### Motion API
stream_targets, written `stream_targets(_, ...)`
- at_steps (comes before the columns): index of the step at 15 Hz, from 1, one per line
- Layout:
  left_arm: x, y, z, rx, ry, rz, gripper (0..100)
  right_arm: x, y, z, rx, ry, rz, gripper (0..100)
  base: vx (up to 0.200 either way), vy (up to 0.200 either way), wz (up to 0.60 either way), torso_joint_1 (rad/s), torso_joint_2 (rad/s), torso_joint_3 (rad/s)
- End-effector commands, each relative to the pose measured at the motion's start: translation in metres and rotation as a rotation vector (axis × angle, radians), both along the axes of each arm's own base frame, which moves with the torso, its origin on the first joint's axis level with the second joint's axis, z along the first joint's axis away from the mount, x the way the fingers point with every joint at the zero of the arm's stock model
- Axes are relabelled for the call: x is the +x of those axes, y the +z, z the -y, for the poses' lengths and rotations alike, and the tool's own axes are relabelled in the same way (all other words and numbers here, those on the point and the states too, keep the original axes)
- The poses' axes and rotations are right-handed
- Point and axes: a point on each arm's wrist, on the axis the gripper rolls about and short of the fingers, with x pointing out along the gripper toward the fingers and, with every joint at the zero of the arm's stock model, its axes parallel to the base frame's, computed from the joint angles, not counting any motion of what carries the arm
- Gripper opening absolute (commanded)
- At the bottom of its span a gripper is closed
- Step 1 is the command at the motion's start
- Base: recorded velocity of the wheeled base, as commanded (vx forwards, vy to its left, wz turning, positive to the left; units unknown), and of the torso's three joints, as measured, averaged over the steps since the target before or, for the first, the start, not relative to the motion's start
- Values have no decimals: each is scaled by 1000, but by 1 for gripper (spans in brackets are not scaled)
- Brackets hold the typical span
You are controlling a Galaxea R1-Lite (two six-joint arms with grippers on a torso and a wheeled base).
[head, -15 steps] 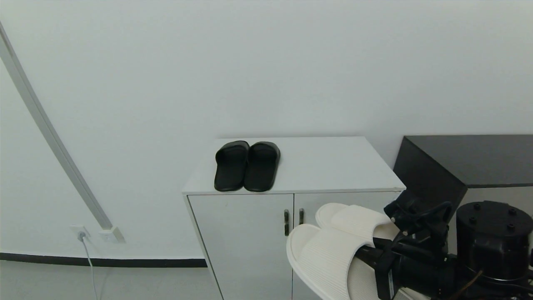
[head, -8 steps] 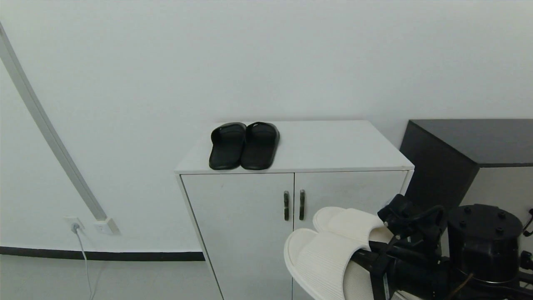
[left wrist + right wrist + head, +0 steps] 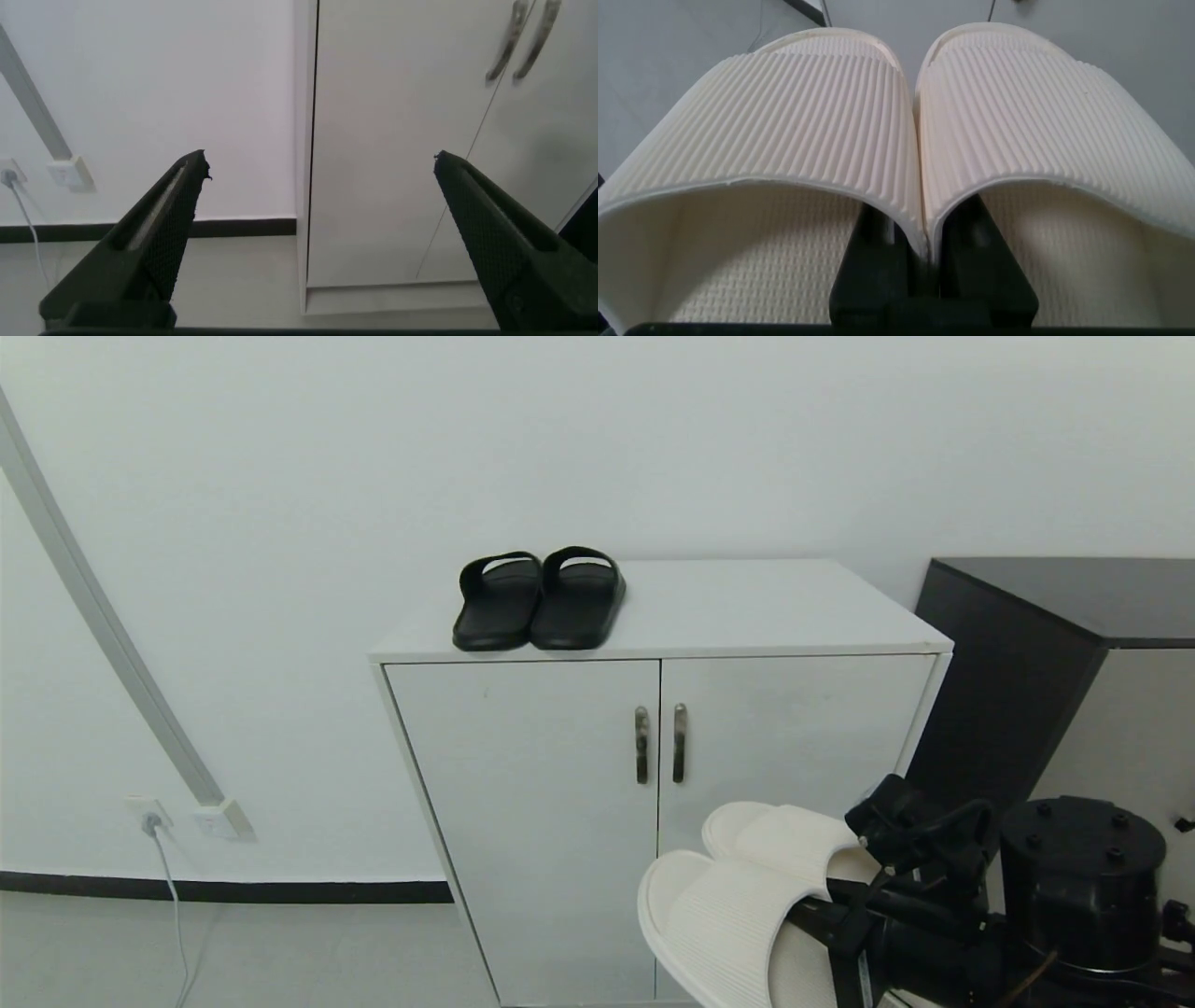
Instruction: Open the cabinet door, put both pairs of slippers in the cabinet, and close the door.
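Note:
A white two-door cabinet (image 3: 747,607) stands against the wall, both doors closed, its paired handles (image 3: 659,743) at the middle seam. A pair of black slippers (image 3: 540,600) lies on its top at the left. My right gripper (image 3: 840,901) is low in front of the right door, shut on the pair of white ribbed slippers (image 3: 738,905), pinching their inner strap edges together (image 3: 920,201). My left gripper (image 3: 320,163) is open and holds nothing, facing the cabinet's left door (image 3: 392,140) near its lower left corner.
A black cabinet (image 3: 1055,616) stands right beside the white one. On the wall to the left are a slanted cable duct (image 3: 93,607) and a socket with a cable (image 3: 149,814). Grey floor (image 3: 233,952) lies open left of the cabinet.
The head camera has dropped lower: the cabinet now sits higher in the picture and more of its doors show. The right gripper still holds the white slippers as before.

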Motion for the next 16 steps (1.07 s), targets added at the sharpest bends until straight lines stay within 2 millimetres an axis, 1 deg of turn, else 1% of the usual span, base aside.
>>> stream_targets(1, 0, 0, 0, 0, 0, -1, 100, 0, 0, 0, 0, -1, 1, 0, 0, 0, 0, -159, 486, 339)
stream_targets(7, 0, 0, 0, 4, -1, -1, 100, -3, 1, 2, 6, 2, 11, 0, 0, 0, 0, -122, 470, 343)
stream_targets(11, 0, 0, 0, 7, -1, -1, 100, -4, 3, 3, 13, 3, 18, 0, 0, 0, 0, -57, 447, 371)
stream_targets(12, 0, 0, 0, 7, 8, -1, 100, -6, 6, 1, 29, 16, 33, 0, 0, 0, 0, 2, 359, 315)
stream_targets(16, 0, 0, 0, 13, 10, -3, 100, -7, 4, 2, 28, 19, 32, 0, 0, 0, 0, 1, 26, 18)
